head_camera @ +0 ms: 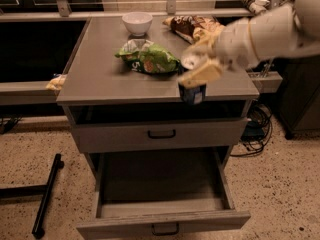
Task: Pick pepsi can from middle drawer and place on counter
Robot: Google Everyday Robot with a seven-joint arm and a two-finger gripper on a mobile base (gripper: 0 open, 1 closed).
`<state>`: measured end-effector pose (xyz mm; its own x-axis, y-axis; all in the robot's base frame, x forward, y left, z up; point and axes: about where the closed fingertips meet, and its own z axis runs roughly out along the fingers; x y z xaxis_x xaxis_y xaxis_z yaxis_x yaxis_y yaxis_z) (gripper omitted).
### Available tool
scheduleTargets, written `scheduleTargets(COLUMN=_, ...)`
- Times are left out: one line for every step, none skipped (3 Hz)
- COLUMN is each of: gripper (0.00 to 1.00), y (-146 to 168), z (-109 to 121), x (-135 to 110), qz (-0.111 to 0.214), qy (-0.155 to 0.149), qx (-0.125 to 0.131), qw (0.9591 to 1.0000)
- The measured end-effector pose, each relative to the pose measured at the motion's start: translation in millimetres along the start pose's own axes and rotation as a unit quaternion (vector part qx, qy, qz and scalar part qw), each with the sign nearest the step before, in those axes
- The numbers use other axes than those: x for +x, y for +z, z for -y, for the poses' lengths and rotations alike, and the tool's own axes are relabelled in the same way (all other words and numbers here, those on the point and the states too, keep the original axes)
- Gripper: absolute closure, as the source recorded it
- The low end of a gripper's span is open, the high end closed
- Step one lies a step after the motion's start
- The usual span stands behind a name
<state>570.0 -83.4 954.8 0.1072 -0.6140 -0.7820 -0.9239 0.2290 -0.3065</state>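
Note:
My gripper (191, 66) is shut on the pepsi can (193, 94), a dark-blue can with a silver top. It holds the can at the front right part of the counter (100, 74), at about the height of the front edge. I cannot tell whether the can touches the counter. The arm comes in from the upper right. The middle drawer (160, 186) is pulled open below, and its grey floor holds nothing that I can see. The drawer front above it (161, 133) is closed.
On the counter are a white bowl (137, 22) at the back, a green chip bag (148, 58) in the middle and a brown snack bag (189, 27) at the back right. A black bar (47, 194) lies on the floor at left. Cables (255, 129) hang at right.

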Motion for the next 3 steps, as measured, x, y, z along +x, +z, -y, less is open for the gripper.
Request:
scheduleTargets(gripper=1.00, y=-19.5, z=19.7, x=-23.7, qz=0.015, qy=-0.005, qx=0.026, qw=0.9995)
scheduleTargets(gripper=1.00, y=-17.3, z=25.8, x=-21.2, qz=0.006, qy=0.003, qx=0.034, qw=0.9994)
scheduleTargets(gripper=1.00, y=-19.4, z=54.6, x=-6.0, qz=-0.005, qy=0.025, qx=0.060, qw=0.9979)
